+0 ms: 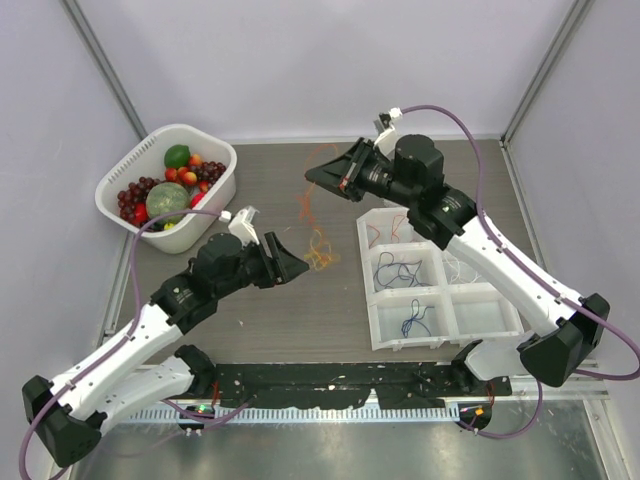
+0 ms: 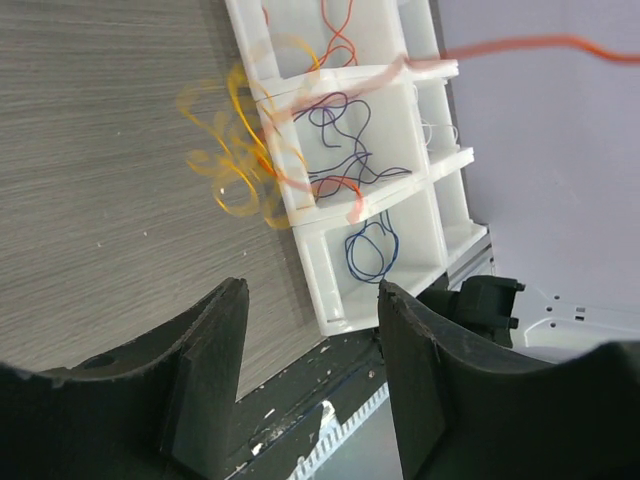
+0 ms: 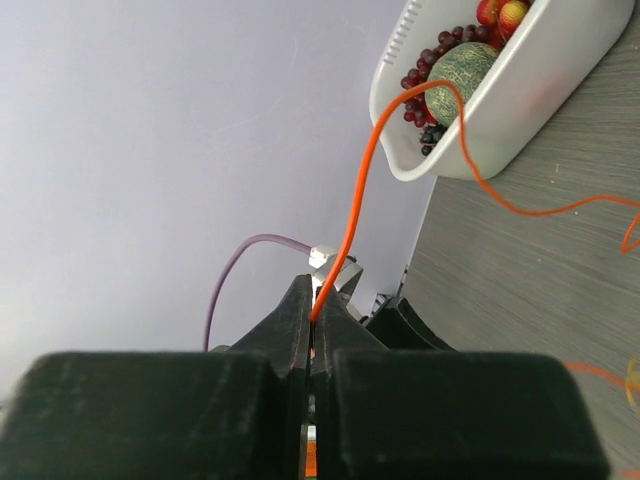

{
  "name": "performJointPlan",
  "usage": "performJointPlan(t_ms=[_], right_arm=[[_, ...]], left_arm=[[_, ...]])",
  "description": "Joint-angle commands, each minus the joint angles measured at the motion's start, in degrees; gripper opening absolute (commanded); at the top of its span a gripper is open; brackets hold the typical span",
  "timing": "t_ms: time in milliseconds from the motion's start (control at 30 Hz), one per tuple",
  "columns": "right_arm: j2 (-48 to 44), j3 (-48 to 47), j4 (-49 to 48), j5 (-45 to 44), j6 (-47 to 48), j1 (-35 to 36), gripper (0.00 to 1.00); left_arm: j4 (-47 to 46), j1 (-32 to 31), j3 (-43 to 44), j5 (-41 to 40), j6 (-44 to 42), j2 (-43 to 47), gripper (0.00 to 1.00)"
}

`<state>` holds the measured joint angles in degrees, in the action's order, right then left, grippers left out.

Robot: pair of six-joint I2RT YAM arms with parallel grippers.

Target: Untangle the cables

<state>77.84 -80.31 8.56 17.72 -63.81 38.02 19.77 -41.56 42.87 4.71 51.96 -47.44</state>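
Note:
A loose tangle of orange and yellow cables (image 1: 318, 250) hangs in the air over the wooden table just left of the white tray; it looks blurred in the left wrist view (image 2: 238, 160). My right gripper (image 1: 315, 176) hangs above the table behind the tangle, shut on an orange cable (image 3: 358, 195) that rises from between its jaws (image 3: 316, 312) and trails down toward the tangle. My left gripper (image 1: 294, 265) hovers just left of the tangle, open (image 2: 312, 295), with nothing between its fingers. Blue cables (image 2: 366, 246), dark purple ones (image 2: 340, 140) and red ones (image 2: 336, 28) lie in separate tray compartments.
The white compartment tray (image 1: 372, 300) sits right of centre, near the right arm's base. A white basket of fruit (image 1: 215, 195) stands at the back left, also seen in the right wrist view (image 3: 520, 95). A black strip (image 1: 330, 385) runs along the near edge.

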Motion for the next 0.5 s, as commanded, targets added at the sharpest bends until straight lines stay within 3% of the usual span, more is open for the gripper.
performJointPlan(t_ms=[0, 167, 267, 467], right_arm=[[-0.59, -5.11, -2.85, -1.01, -1.67, -0.23, 0.01], [0.73, -8.01, -2.93, -1.72, -2.37, -0.14, 0.01], [1.69, -9.77, -3.19, -1.98, -3.16, -0.23, 0.01], [2.14, -11.36, -5.04, -2.95, -6.58, -0.14, 0.01]], left_arm=[[-5.44, -0.27, -0.16, 0.13, -0.02, 2.35, 0.58], [-5.44, -0.27, -0.16, -0.31, -1.86, 3.67, 0.70], [-5.44, -0.27, -0.07, -0.23, -3.01, 3.50, 0.72], [-8.42, -0.54, -0.42, 0.03, -3.71, 2.53, 0.65]])
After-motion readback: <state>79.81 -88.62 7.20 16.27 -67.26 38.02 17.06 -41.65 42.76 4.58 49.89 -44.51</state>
